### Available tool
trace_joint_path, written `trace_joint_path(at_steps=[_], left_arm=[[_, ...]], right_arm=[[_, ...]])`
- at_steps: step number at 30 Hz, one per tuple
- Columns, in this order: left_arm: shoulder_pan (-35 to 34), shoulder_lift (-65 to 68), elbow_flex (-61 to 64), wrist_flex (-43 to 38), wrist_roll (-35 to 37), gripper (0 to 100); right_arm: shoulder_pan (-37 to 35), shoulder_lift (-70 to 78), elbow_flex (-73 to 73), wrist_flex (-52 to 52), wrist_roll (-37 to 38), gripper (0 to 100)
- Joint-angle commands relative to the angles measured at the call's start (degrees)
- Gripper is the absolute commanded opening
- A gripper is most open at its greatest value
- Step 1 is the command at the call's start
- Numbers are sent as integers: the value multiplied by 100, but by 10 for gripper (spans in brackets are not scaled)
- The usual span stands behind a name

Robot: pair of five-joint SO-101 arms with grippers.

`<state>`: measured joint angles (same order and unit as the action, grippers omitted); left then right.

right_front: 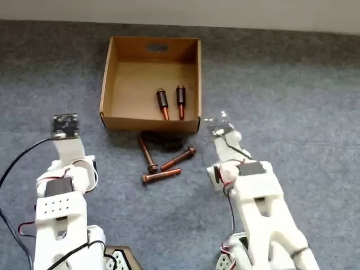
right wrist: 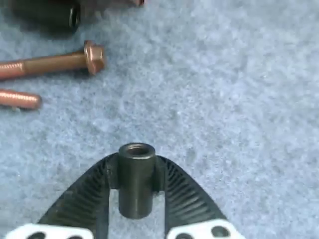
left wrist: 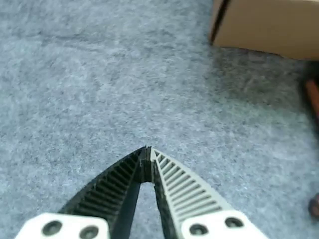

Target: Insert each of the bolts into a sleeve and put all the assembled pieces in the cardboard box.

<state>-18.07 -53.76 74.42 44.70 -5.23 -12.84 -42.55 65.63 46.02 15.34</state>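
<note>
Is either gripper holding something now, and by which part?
The right gripper holds a black sleeve by its sides, mid-length. The left gripper is shut, empty.

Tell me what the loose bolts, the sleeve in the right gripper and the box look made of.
The bolts: metal, likely copper-plated, judging by the orange sheen. The held sleeve: probably dark metal, matte black finish, threaded bore. The box: plain brown cardboard, with folded walls.

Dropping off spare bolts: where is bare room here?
Free: carpet left of the cardboard box, ahead of the left gripper; carpet right of the box, past the right gripper. Crowded: before the box's front wall, three loose bolts and a dark sleeve.
</note>
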Motion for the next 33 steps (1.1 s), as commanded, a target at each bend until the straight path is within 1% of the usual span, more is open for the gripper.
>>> trace_joint_path(at_steps=[1,6,10,13,16,21,28,31,33], left_arm=[[382,22,-769,686,-114,27],[963,374,-2062,2136,-193,27],[1763,1455,-3020,3156,-1011,28],[2211,2448,-3477,3587,-1723,28],[2527,3257,-3767,3648,-1846,34],[3064,3996,-4224,3657,-1855,186],[3776,4013,-4409,3648,-1881,178],[3873,4022,-4312,3314,-1881,181],[3873,4022,-4163,3033,-2031,181]], right_arm=[[75,-1666,259,22,-536,6],[75,-2844,611,4,-1284,6],[75,-3354,998,4,-1987,6],[110,-3705,1209,-4,-2048,6],[110,-4022,1393,-4,-2048,6],[119,-4295,1675,-4,-2048,6],[171,-4347,1710,4,-2048,6],[523,-4347,1710,22,-2048,6],[725,-4347,1710,22,-2048,6]])
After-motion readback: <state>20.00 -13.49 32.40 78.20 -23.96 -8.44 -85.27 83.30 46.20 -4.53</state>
